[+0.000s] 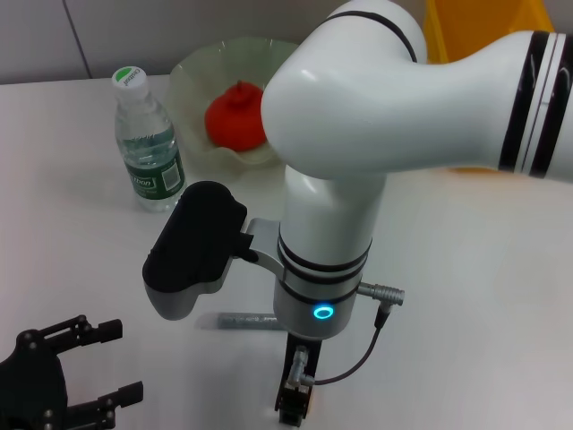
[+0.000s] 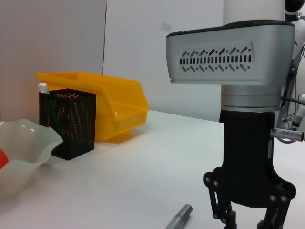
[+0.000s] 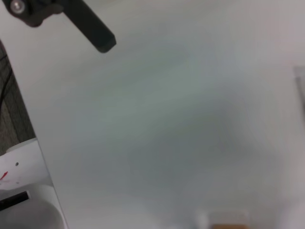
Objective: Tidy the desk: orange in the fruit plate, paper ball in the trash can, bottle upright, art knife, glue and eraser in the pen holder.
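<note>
While the right gripper [image 1: 294, 408] hangs low over the white worktop [image 1: 466, 296], its jaws stand part open. Red-orange knobbly orange [image 1: 235, 116] sits in the translucent pale-green wavy fruit plate [image 1: 192, 72], clear green-labelled bottle [image 1: 147, 143] upright beside it. Left gripper [image 1: 85, 367] rests at the near edge, jaws spread apart.

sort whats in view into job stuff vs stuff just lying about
Job things:
orange in the fruit plate
bottle, upright
pen holder
trash can
grey stick by the right gripper

Just there:
table
left gripper, idle
</note>
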Controlling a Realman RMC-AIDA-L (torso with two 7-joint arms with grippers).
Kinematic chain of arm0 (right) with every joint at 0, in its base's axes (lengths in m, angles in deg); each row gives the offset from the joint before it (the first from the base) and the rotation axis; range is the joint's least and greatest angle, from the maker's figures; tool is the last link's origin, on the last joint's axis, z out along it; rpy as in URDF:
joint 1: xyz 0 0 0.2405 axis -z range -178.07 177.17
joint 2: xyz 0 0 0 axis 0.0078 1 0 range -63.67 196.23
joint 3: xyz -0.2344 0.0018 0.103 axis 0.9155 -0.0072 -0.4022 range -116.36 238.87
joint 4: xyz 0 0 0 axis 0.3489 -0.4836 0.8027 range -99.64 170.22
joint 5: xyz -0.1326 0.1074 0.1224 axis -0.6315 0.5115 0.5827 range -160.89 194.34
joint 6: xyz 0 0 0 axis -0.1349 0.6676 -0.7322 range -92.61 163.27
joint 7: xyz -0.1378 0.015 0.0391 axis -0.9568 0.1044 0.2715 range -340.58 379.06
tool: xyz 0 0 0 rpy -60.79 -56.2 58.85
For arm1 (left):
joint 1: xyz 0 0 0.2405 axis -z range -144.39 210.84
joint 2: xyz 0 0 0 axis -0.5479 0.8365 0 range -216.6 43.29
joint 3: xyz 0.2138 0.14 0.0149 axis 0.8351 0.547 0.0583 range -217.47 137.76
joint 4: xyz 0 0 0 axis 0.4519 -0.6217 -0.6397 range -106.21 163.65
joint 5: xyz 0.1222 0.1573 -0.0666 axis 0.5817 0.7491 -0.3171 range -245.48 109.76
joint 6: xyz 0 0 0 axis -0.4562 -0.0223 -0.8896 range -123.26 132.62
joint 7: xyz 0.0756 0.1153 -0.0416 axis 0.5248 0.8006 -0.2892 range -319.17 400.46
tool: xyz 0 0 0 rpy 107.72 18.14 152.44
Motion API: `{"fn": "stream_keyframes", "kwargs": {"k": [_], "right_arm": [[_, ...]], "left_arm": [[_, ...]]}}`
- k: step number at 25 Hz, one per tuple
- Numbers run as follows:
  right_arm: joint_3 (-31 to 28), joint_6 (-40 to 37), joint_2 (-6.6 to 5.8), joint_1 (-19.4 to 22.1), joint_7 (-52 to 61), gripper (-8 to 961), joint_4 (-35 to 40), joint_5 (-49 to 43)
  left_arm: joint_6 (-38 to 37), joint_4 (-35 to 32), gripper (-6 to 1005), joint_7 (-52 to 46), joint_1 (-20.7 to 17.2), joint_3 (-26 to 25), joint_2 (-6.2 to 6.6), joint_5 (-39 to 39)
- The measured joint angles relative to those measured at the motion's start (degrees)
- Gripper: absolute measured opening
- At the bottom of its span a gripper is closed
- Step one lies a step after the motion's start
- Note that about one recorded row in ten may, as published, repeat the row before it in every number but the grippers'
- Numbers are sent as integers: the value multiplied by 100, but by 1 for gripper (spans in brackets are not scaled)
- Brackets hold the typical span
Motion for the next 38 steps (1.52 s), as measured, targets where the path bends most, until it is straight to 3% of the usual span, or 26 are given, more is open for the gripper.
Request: {"fn": "stream_keyframes", "kwargs": {"k": [4, 7, 10, 14, 18, 20, 21, 22, 23, 24, 25, 27, 28, 29, 30, 32, 38], "right_arm": [[7, -1, 0, 0, -32, 512, -18, -24], [-91, -96, -1, 46, -34, 314, 103, -139], [-348, -269, -10, 159, -35, 284, 324, -364], [-1388, -1035, -26, 642, -49, 244, 1198, -1313], [-1997, -1448, -45, 877, -115, 254, 1618, -1696], [-2793, -1930, -61, 1084, -303, 259, 1973, -2148], [-2793, -1930, -61, 1084, -303, 261, 1973, -2148], [-3329, -2149, -66, 1198, -473, 264, 2186, -2510], [-3329, -2149, -66, 1198, -473, 266, 2186, -2510], [-3971, -2294, -74, 1314, -826, 268, 2341, -2813], [-3971, -2294, -74, 1314, -826, 271, 2341, -2813], [-4881, -2335, -112, 1403, -1419, 276, 2365, -3003], [-4881, -2335, -112, 1403, -1419, 278, 2365, -3003], [-5418, -2289, -164, 1410, -1741, 281, 2300, -3106], [-5418, -2289, -164, 1410, -1741, 283, 2300, -3106], [-6077, -2038, -245, 1416, -2182, 288, 2190, -3366], [-6734, -1402, -429, 1401, -2621, 303, 1754, -3584]], "left_arm": [[0, -7, 757, 2, 17, 0, -6, -1], [0, -3, 756, 3, 27, -19, -7, -7], [-1, -3, 756, 3, 31, -22, -7, -21], [-4, 29, 756, 3, 60, -29, -7, -15], [-4, 25, 756, 3, 66, -30, -7, -14], [-10, 6, 756, 3, 72, -31, -7, -22], [-16, 4, 756, 3, 73, -29, -6, -23], [-24, 1, 756, 3, 77, -26, -6, -25], [-32, 0, 756, 3, 79, -22, -7, -25], [-34, 0, 756, 3, 80, -20, -6, -26], [-34, 0, 756, 3, 80, -20, -6, -26], [-34, 0, 756, 3, 80, -20, -6, -26], [-34, 0, 756, 3, 80, -20, -6, -26], [-34, 0, 756, 3, 80, -20, -6, -26], [-37, 2, 756, 3, 82, -5, -6, -25], [-39, 6, 756, -45, 89, -4, -6, -7], [-54, 24, 755, -55, 120, -14, -7, -6]]}}
